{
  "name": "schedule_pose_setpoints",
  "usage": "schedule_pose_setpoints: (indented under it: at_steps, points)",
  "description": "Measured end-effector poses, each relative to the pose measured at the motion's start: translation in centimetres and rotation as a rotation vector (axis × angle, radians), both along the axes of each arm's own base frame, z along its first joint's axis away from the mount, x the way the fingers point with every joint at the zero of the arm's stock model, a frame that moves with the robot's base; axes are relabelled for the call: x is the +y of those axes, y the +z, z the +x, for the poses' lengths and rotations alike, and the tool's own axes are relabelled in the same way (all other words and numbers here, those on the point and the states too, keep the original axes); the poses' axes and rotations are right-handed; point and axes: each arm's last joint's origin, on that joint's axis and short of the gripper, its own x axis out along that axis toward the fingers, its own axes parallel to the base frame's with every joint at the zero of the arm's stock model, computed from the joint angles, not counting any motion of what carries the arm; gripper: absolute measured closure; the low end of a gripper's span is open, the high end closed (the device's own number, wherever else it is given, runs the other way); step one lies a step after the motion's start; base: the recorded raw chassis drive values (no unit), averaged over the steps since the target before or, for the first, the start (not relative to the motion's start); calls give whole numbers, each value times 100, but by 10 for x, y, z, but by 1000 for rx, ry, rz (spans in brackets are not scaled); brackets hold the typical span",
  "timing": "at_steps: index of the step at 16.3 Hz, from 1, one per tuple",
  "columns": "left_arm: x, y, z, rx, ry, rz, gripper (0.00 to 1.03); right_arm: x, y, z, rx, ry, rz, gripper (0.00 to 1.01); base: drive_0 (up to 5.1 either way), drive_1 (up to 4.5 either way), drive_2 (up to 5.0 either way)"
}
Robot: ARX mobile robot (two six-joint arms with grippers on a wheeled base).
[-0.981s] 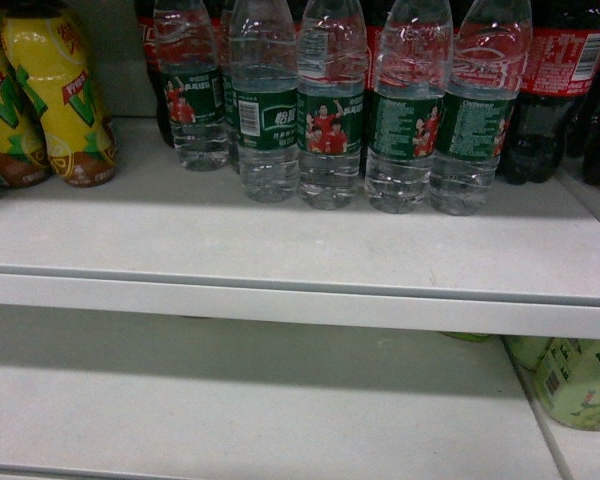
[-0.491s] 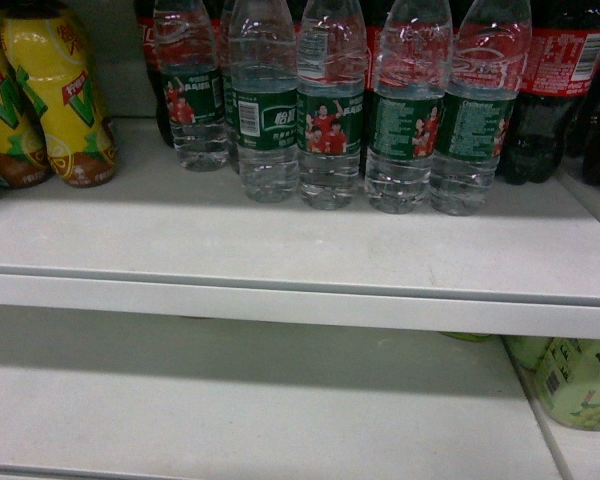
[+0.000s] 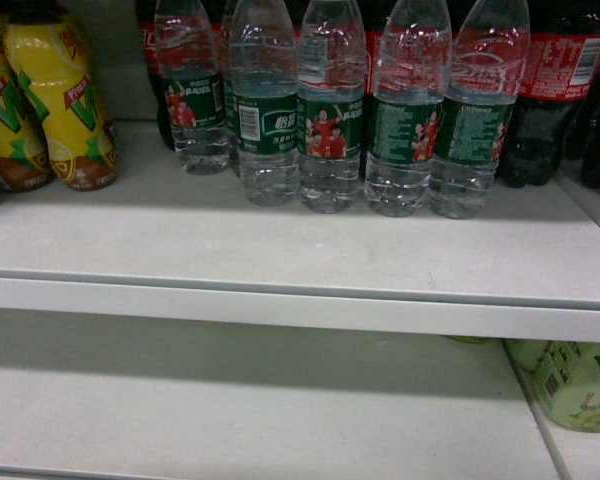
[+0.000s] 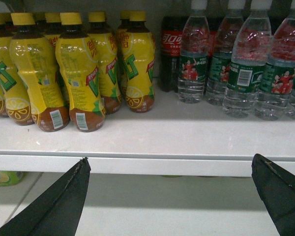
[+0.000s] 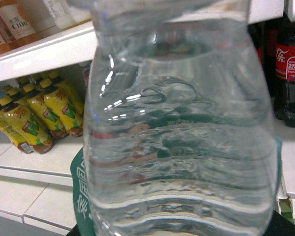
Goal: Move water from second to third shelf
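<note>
Spanning the head view, the upper white shelf (image 3: 280, 250) carries the drinks, and the lower shelf (image 3: 230, 410) beneath it lies mostly bare, with pale green bottles (image 3: 575, 385) at its right end. Yellow drink bottles (image 4: 78, 73) crowd the shelf's left side and dark cola bottles (image 3: 560, 90) stand behind and to the right, just beside the row of water bottles (image 3: 330, 120).

One water bottle (image 5: 179, 128) fills the right wrist view, close against the camera, so the right fingers appear to be clamped on it, though only their tips show at the bottom of the frame. Full of water, it should feel fairly heavy, and its thin ribbed wall will likely dent under a hard squeeze; the labelled waist looks like the firmest, least slippery place to hold.

The left fingers (image 4: 64, 206) stand spread wide and empty, level with the shelf's front lip, which could catch a bottle on its way to the other shelf.
</note>
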Motion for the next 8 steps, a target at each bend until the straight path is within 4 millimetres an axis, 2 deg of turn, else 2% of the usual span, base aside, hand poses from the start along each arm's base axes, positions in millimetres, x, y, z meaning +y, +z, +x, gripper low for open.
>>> schedule_pose_setpoints:
  at_steps: [8]
  points:
    - [0,0,0,-3,-2,0,5,0,1,0,-2,0,10,59,0,0,0]
